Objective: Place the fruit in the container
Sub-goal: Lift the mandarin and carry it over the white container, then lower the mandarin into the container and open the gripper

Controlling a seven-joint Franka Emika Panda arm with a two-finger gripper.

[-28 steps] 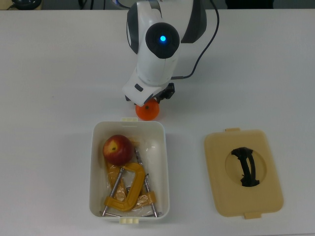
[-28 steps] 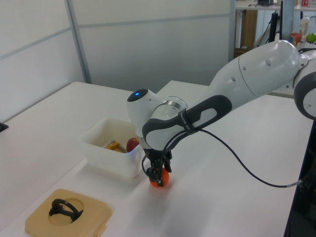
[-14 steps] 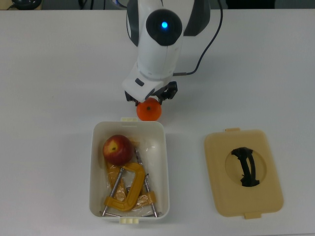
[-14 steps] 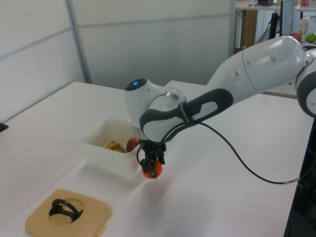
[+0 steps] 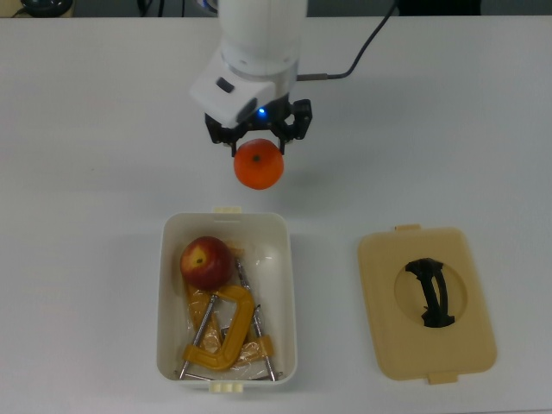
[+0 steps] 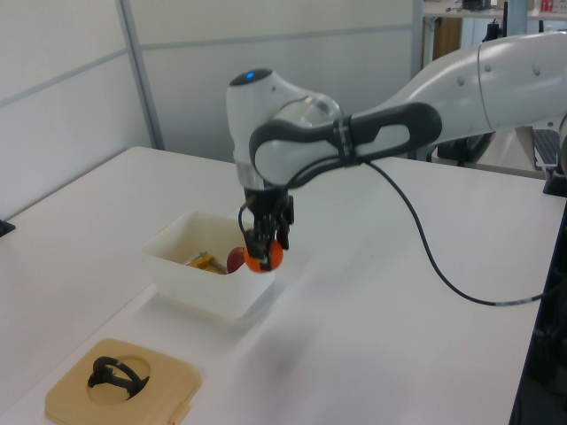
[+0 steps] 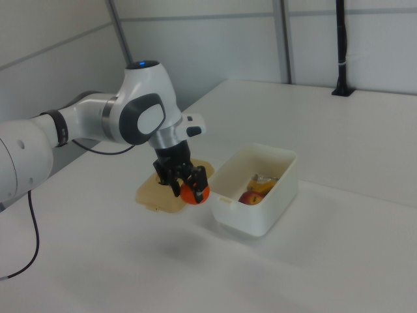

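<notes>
The orange mandarin [image 5: 259, 166] [image 6: 263, 257] [image 7: 195, 193] hangs in the air, and my gripper [image 5: 257, 147] [image 6: 264, 250] [image 7: 188, 186] is shut on it from above. In the top view it sits just above the upper end of the white container [image 5: 288, 293] [image 6: 174, 270] [image 7: 275, 202]. The red apple [image 5: 206, 262] [image 6: 236, 259] [image 7: 247, 197] lies inside the container, in its upper left corner in the top view.
Yellow-orange C-clamps [image 5: 221, 332] lie in the container below the apple. A flat tan lid [image 5: 426, 302] [image 6: 123, 386] with a black handle rests on the white table, at the top view's right of the container. My arm's cable [image 6: 425, 257] trails behind.
My gripper has risen off the table with the mandarin in it; the fruit now hangs well above the surface near the container's end.
</notes>
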